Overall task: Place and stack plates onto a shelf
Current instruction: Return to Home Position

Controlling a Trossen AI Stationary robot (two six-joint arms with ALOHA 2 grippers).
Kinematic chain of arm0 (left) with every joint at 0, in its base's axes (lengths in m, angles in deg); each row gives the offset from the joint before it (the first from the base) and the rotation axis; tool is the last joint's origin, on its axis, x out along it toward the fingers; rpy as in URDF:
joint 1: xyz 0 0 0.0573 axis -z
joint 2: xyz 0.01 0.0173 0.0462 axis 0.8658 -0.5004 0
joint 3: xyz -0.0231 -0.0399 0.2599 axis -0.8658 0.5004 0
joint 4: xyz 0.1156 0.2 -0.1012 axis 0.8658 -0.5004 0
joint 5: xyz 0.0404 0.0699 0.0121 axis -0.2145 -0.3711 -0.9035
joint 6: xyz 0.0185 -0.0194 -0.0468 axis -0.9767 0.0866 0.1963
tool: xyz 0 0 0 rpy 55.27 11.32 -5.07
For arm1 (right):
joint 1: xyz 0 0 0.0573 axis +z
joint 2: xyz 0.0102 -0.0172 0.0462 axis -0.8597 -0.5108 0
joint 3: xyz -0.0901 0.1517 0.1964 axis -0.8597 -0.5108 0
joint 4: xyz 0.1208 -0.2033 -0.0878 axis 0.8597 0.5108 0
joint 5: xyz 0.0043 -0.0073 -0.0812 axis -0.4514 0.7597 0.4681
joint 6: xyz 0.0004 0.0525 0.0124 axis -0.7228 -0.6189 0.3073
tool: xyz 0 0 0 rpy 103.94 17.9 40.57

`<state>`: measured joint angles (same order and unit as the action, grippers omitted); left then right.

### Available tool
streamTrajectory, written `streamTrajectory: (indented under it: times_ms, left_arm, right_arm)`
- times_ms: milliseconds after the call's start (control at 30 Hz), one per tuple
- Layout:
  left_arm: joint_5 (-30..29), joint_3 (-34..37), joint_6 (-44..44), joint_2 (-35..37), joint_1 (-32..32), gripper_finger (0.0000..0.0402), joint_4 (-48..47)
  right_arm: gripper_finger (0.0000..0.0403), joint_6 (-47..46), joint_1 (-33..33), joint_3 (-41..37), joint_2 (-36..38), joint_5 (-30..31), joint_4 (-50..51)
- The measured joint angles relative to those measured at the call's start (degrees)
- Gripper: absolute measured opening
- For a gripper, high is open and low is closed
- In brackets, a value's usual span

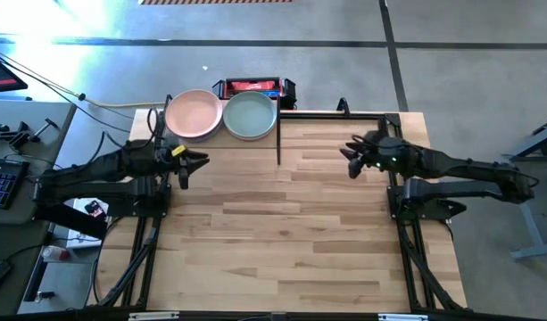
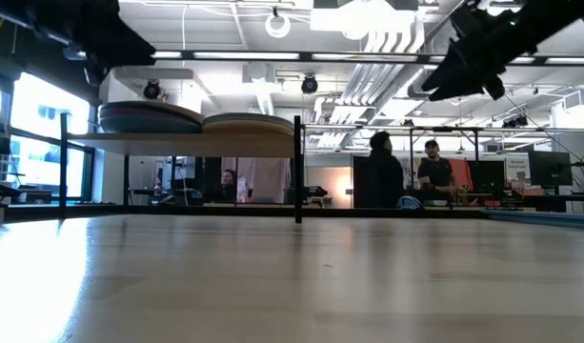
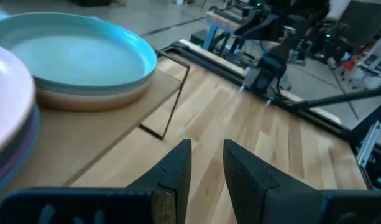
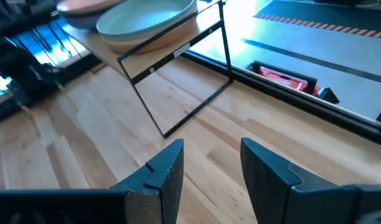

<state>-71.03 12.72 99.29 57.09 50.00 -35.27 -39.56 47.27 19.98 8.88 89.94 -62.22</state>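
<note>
Both stacks of plates sit on the shelf point(image 1: 221, 141), a light-wood board on thin black legs at the far left part of the wooden tabletop point(image 1: 291, 232). The stack topped by a pink plate point(image 1: 194, 114) stands just beyond the left gripper point(image 1: 194, 163). The stack topped by a sage-green plate point(image 1: 250, 116) is beside it, on the side nearer the right gripper point(image 1: 352, 160); the two stacks are touching or nearly so. In the left wrist view, purplish and bluish rims show under the pink plate and tan and cream rims under the green one; the number of plates in each stack cannot be determined. The left gripper hangs above the tabletop close to the near edge of the shelf, and its fingers point(image 3: 176, 167) are parted by a narrow gap with nothing between them. The right gripper hangs above the tabletop well apart from the shelf, on the opposite side of the table, its tips pointing toward the shelf's open end. Its fingers point(image 4: 168, 169) are spread wider, also with nothing between them. Neither gripper touches a plate or the shelf. A red package point(image 1: 252, 87) lies off the table behind the shelf, farther from both sets of jaws than the plates. The low view shows several people point(image 2: 432, 170) in the room behind the table.
</note>
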Motion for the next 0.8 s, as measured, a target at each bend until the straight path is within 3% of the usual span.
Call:
streamTrajectory:
  times_ms: [333,800]
  left_arm:
    - [1.94,13.18,0.94,9.03,0.73,0.0083,6.11]
    - [3.23,26.18,-5.26,16.9,0.69,0.0083,16.49]
  right_arm:
    - [0.014,-0.15,0.0,-14.07,10.75,-0.98,-5.16]
    - [0.014,6.47,0.03,-25.33,16.29,-4.41,-12.67]
